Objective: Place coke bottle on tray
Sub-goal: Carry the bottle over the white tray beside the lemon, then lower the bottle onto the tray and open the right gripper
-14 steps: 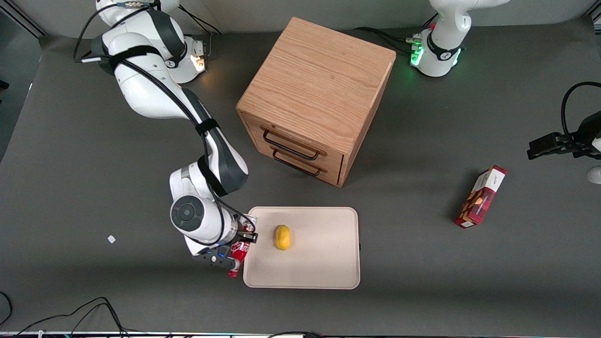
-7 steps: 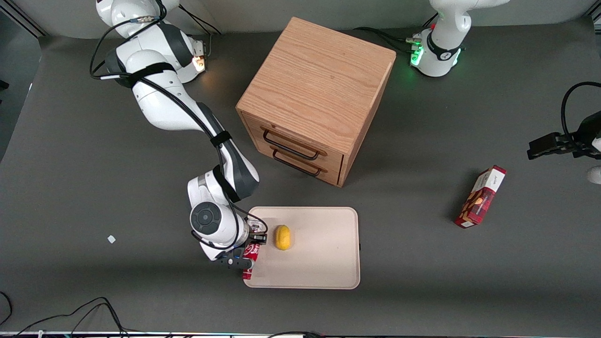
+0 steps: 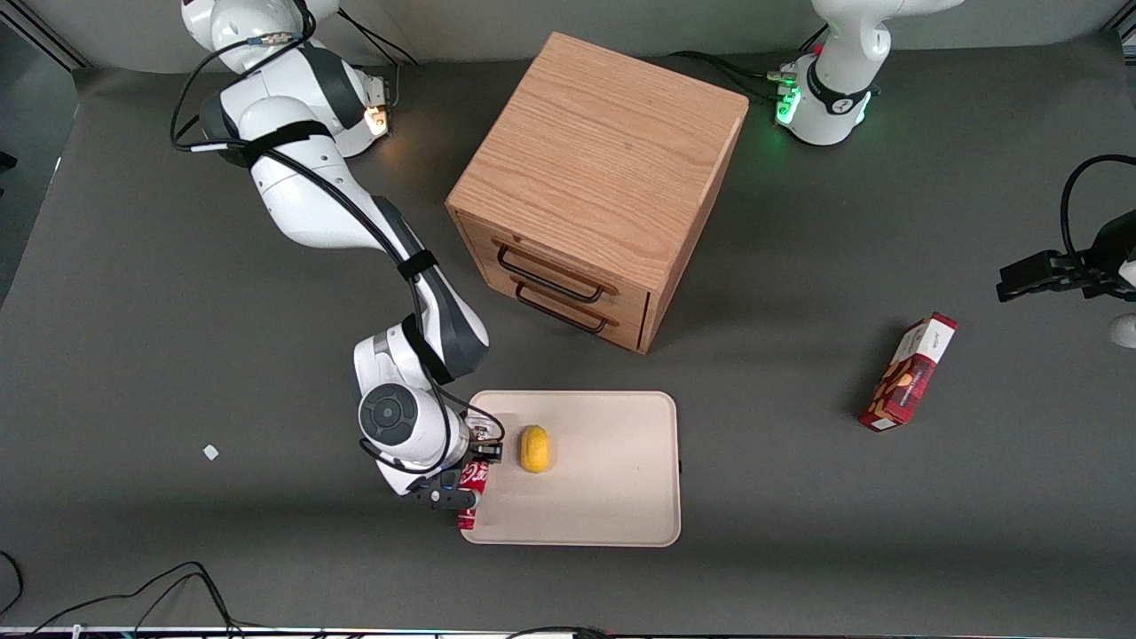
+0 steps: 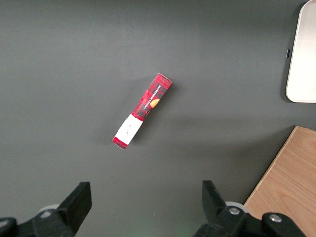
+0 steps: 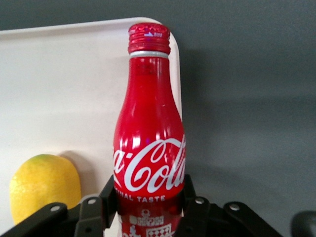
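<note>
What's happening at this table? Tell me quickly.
The right arm's gripper is shut on the coke bottle, holding it lying flat over the edge of the tray at the corner nearest the working arm. A lemon already lies on the tray. A wooden drawer cabinet and a snack box sit untouched.

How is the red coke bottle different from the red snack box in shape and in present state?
The slim red coke bottle is round with a tapered neck and cap; the red rectangular snack box is flat-sided. The bottle is clamped in the right arm's pincer at the cream-white tray's edge; the box lies untouched on the table, toward the parked arm's end. Both are mainly red.
</note>
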You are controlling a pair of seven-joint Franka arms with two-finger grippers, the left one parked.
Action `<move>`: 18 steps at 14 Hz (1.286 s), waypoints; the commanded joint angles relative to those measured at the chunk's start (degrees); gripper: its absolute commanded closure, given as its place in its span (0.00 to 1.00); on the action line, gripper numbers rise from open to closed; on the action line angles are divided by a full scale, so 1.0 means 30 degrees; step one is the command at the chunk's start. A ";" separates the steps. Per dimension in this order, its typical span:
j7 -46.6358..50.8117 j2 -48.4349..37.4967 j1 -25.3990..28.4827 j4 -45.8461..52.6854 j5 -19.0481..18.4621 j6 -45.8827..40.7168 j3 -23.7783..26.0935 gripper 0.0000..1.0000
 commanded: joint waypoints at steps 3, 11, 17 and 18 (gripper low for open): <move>-0.0114 0.0539 0.0231 0.0780 -0.0001 -0.0031 -0.0280 0.61; -0.0026 0.0364 0.0172 0.0751 0.0116 0.0116 -0.0251 0.00; 0.1819 -0.1444 0.0202 -0.0995 0.0174 -0.0293 -0.0134 0.00; 0.1849 -0.2555 0.0173 -0.2370 0.0175 -0.0295 -0.0076 0.00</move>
